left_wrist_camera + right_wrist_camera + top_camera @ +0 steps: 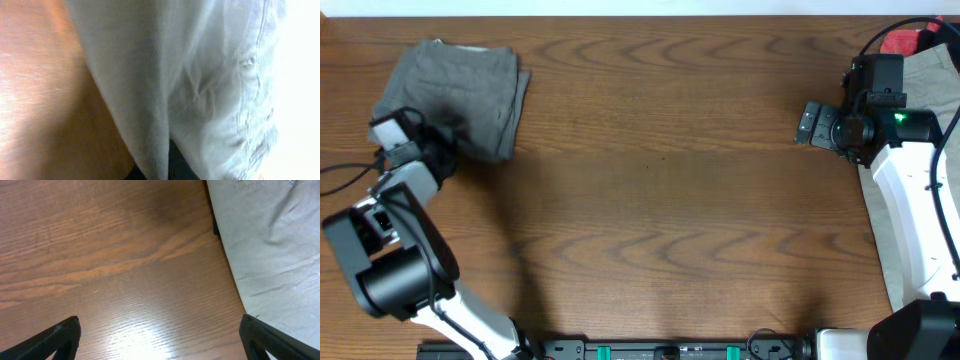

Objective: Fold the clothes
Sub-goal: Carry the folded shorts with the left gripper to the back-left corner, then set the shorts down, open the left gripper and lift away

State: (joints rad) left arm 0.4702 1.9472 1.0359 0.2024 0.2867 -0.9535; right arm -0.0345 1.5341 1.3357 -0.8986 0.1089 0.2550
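The grey shorts (455, 95) lie folded in a compact bundle at the table's far left. My left gripper (435, 150) is at the bundle's near-left edge. In the left wrist view the pale grey cloth (200, 85) fills the middle of the frame, and a fold of it sits between the dark fingers (157, 170), which look shut on it. The beige-khaki shorts (932, 70) lie at the far right edge, partly under my right arm. They also show in the right wrist view (270, 245). My right gripper (812, 125) is wide open and empty (160, 345) over bare wood, left of the beige shorts.
The wooden table (660, 200) spreads between the two arms. A red object (900, 42) lies at the far right corner by the beige shorts. Black cables (340, 180) trail beside the left arm.
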